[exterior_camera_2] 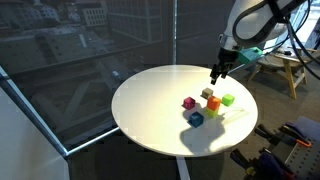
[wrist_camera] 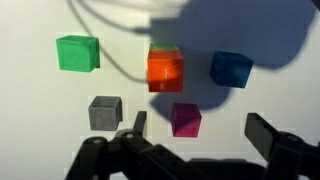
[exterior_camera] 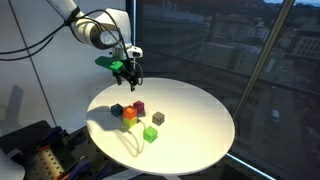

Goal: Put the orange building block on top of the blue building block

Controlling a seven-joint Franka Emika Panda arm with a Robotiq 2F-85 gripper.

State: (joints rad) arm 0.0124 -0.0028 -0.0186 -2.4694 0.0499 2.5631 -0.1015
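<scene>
The orange block (wrist_camera: 165,70) sits on a yellow-green cube on the round white table, in the middle of a cluster of small cubes. The blue block (wrist_camera: 231,69) stands just beside it, a small gap apart. Both show in both exterior views: orange (exterior_camera: 129,113) (exterior_camera_2: 212,102), blue (exterior_camera: 117,110) (exterior_camera_2: 196,118). My gripper (wrist_camera: 200,130) is open and empty. It hangs above the table, behind the cluster (exterior_camera: 128,70) (exterior_camera_2: 215,75). In the wrist view the magenta cube (wrist_camera: 185,119) lies between the fingers, well below them.
A green cube (wrist_camera: 77,52) and a grey cube (wrist_camera: 104,111) lie close around the orange block. The table edge (exterior_camera: 225,140) drops off all round. A cable's shadow crosses the tabletop. Windows stand behind.
</scene>
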